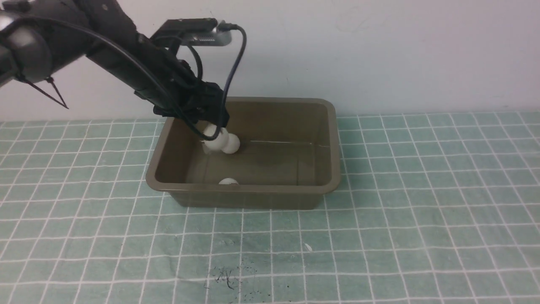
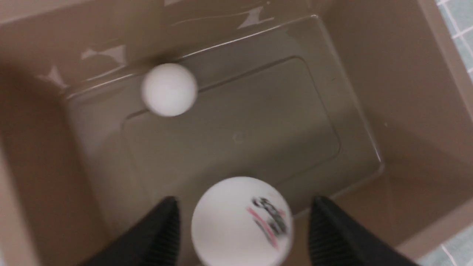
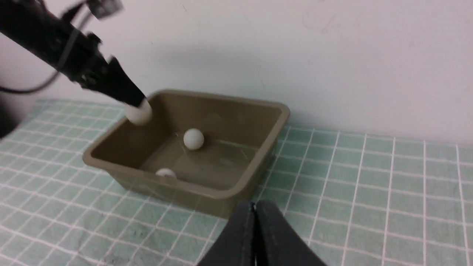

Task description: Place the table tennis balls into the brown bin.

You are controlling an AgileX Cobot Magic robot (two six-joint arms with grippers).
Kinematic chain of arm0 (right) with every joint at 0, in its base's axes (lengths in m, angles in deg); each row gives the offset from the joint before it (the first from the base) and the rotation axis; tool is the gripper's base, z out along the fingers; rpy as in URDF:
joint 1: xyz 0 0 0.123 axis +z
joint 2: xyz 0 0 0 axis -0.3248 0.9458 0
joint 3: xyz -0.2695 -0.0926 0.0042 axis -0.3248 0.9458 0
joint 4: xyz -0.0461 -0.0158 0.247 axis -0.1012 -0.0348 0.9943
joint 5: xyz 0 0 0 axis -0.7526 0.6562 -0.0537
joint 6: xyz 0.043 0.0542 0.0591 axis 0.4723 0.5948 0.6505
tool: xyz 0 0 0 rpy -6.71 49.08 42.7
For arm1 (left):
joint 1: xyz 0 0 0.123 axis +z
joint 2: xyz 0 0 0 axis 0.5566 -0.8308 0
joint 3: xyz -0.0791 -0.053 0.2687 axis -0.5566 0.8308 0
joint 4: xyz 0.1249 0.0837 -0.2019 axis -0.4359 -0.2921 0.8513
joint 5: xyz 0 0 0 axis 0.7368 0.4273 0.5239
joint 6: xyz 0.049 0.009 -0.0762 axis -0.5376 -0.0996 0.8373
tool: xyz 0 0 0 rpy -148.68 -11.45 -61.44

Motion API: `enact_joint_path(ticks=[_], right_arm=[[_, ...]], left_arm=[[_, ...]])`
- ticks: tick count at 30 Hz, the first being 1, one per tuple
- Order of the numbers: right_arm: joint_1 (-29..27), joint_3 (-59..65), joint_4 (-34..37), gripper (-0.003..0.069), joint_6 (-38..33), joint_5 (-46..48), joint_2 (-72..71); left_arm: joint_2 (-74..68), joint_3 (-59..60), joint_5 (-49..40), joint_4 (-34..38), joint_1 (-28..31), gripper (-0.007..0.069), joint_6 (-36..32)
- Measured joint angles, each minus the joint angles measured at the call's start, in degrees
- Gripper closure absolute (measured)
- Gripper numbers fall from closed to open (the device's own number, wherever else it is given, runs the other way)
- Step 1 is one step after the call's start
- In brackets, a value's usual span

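The brown bin [image 1: 333, 139] stands on the mat by the wall. My left gripper [image 1: 213, 126] reaches down over its far left corner. Its black fingers [image 2: 162, 232] stand open, and a table tennis ball [image 2: 240, 221] with a dark and pink mark sits between them, a gap showing on each side. That ball [image 1: 212, 140] hangs just below the fingertips inside the bin. A second ball [image 1: 232, 143] lies on the bin's floor beside it, and a third ball [image 1: 228, 181] rests against the near wall. My right gripper [image 3: 255, 214] is shut and empty, short of the bin's near corner.
A green mat with a white grid [image 1: 422, 211] covers the table around the bin. A white wall [image 1: 379, 50] rises right behind the bin. A black cable [image 1: 236, 63] loops from the left wrist camera down past the gripper.
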Motion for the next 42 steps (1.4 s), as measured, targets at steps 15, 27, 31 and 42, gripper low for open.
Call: enact_joint_path(ticks=[15, 27, 31, 42], right_arm=[[0.0, 7.0, -0.5, 0.0673, 0.7, -4.4, -17.7], [0.0, 8.2, -0.5, 0.0673, 0.9, -5.8, -18.2], [0.0, 8.2, -0.5, 0.0673, 0.9, -5.7, -18.2], [-0.1, 8.4, -0.4, 0.0673, 0.9, -5.1, -18.2]], left_arm=[[30.2, 0.4, -12.7, -17.5, -0.8, 0.0624, 16.6], [68.0, 39.2, 5.8, -17.3, -0.8, 0.0629, 16.7], [82.4, 50.5, 9.9, -17.3, -0.8, 0.0629, 16.7], [111.1, 63.4, 8.0, -17.6, -0.8, 0.0629, 16.7]])
